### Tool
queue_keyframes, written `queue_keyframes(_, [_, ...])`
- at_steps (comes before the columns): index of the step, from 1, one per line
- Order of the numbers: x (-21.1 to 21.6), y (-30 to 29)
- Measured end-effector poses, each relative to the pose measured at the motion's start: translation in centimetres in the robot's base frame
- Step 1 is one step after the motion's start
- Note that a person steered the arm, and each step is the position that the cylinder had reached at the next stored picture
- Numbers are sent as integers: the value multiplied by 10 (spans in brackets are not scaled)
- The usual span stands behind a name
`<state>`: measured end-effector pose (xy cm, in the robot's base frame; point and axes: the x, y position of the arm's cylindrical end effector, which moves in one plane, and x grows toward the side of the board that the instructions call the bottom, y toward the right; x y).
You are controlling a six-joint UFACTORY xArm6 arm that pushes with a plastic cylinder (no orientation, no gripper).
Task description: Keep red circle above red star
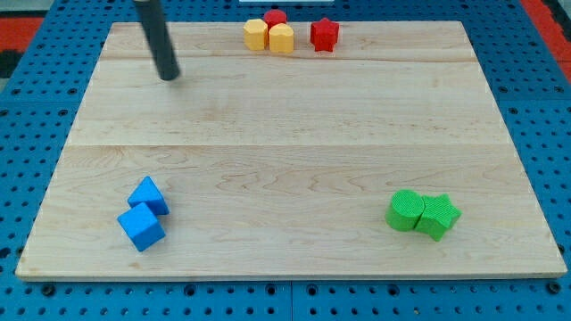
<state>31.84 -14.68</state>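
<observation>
Camera view shows my tip (169,77) moving bare just over the wooden board (294,107) at the view's upper left, holding nothing, well apart from every block. Red circle (275,18) (partly hidden) sits behind two touching yellow blocks (268,37) at the top edge; red star (324,35) stands just right of them.

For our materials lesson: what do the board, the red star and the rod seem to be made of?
Board: pale wood, matt, with visible grain and plank seams.
Red star: probably painted wood or plastic; solid, even colour leaves it open.
Rod, ending at my tip: dark, smooth, maybe metal or plastic.
</observation>
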Motion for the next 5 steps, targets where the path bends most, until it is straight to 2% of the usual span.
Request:
queue_keyframes(1, [-58,-31])
queue_keyframes(2, [-123,7])
queue_keyframes(4, [-121,101])
queue_keyframes(5, [-121,109])
